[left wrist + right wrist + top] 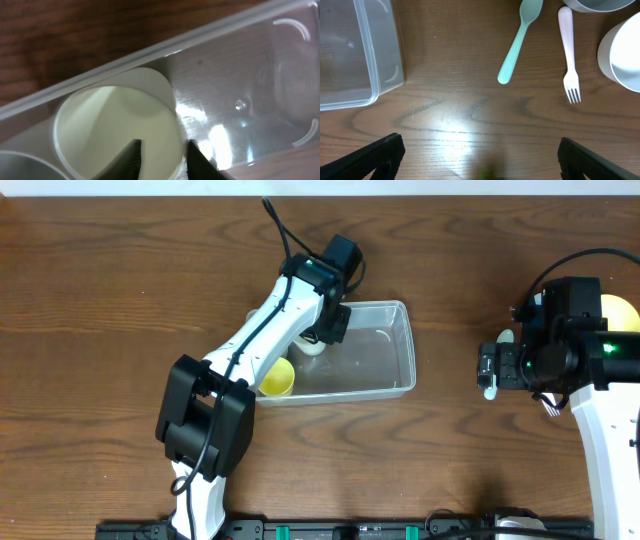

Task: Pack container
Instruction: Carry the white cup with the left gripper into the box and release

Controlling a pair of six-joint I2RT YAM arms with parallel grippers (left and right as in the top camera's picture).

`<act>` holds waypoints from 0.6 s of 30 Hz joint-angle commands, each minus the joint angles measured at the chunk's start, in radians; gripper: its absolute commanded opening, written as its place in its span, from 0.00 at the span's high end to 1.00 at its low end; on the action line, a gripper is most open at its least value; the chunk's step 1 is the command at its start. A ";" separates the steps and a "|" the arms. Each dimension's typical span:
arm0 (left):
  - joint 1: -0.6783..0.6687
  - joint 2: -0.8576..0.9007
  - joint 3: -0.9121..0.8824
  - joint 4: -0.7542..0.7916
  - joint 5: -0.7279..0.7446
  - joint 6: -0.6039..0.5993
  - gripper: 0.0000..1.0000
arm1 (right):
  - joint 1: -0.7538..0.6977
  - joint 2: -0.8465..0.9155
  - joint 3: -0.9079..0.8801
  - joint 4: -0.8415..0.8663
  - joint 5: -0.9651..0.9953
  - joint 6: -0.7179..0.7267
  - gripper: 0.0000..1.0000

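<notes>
So, the container (380,360) is a clear plastic tub, rectangular with rounded corners and a thin rim. It sits near the middle of the table (100,300), and its glossy floor throws back the light.

The left gripper (164,145) is down inside its left end. The dark fingers (132,160) are partly spread and straddle the wall of a smooth white cup (115,125), one inside the mouth and one outside. They're opening and letting go of it. A yellow cup (277,378) sits in the tub's near-left corner, and we count three cups in there. The rest of the floor is bare.

The right gripper (480,142) hangs over the wood to the right of the tub. It's spread wide with nothing between its fingers.

Loose on the table by it we count:
- one mint-green spoon (520,42)
- one pale pink fork (567,50), just beside the spoon, both matte plastic
- one white bowl (625,55)
- one grey bowl (600,4), mostly cut off by the edge of the right wrist view

The table is dark brown wood with strong wavy grain and a bit of sheen. A pale strip runs along its far edge.
</notes>
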 commanded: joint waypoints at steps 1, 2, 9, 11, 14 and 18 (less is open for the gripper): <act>0.003 0.002 0.008 -0.002 -0.007 0.003 0.55 | -0.011 0.002 0.016 -0.002 0.003 0.013 0.01; 0.003 0.002 0.008 -0.003 -0.007 0.003 0.54 | -0.011 0.002 0.016 -0.002 0.003 0.013 0.01; 0.002 -0.007 0.010 -0.013 -0.007 0.003 0.52 | -0.011 0.002 0.016 -0.005 0.003 0.013 0.01; 0.002 -0.024 0.020 -0.029 -0.007 0.003 0.46 | -0.011 0.002 0.016 -0.004 0.003 0.013 0.01; 0.002 -0.089 0.053 -0.067 -0.012 0.003 0.38 | -0.011 0.002 0.016 -0.003 0.003 0.013 0.01; 0.015 -0.238 0.061 -0.085 -0.108 -0.012 0.31 | -0.011 0.002 0.016 0.000 -0.003 0.014 0.01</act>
